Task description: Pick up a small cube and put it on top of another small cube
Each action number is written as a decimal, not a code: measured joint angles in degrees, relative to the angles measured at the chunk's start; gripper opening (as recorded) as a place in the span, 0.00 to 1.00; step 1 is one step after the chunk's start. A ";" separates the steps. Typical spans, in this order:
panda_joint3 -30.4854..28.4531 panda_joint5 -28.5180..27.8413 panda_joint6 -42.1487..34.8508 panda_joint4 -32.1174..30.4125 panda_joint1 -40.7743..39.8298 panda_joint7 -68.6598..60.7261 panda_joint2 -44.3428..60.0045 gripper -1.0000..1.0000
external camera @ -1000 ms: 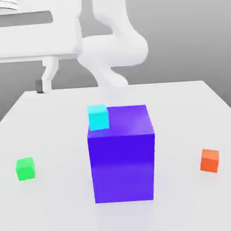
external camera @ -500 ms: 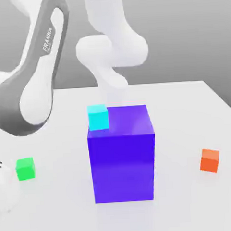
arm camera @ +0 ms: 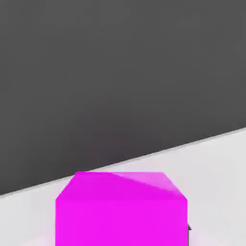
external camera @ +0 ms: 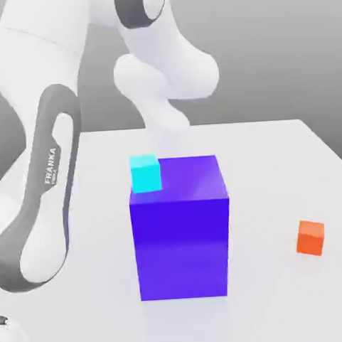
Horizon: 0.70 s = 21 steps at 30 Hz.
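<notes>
A small bright magenta cube (arm camera: 120, 209) looms close in the hand view, resting on the white table (arm camera: 216, 158) near its edge. My gripper is shut on it, and a dark sliver of one fingertip (arm camera: 188, 228) shows against the cube's side. In the exterior view my arm (external camera: 47, 203) bends down along the exterior view's left toward the near table corner. A small cyan cube (external camera: 145, 173) sits on a top corner of the big blue-violet block (external camera: 181, 227). A small orange cube (external camera: 310, 237) lies on the table at the exterior view's right.
The big blue-violet block stands tall in the middle of the table (external camera: 273, 160), between the arm and the orange cube. The robot's white base (external camera: 168, 81) rises behind it. Beyond the table edge in the hand view is dark floor (arm camera: 120, 72).
The arm has swung from high at the back down to the near left corner, now covering the green cube. The gripper has gone from open to shut around the magenta cube.
</notes>
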 joint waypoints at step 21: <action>-10.27 -15.05 6.65 -41.74 -11.08 0.06 -36.71 0.00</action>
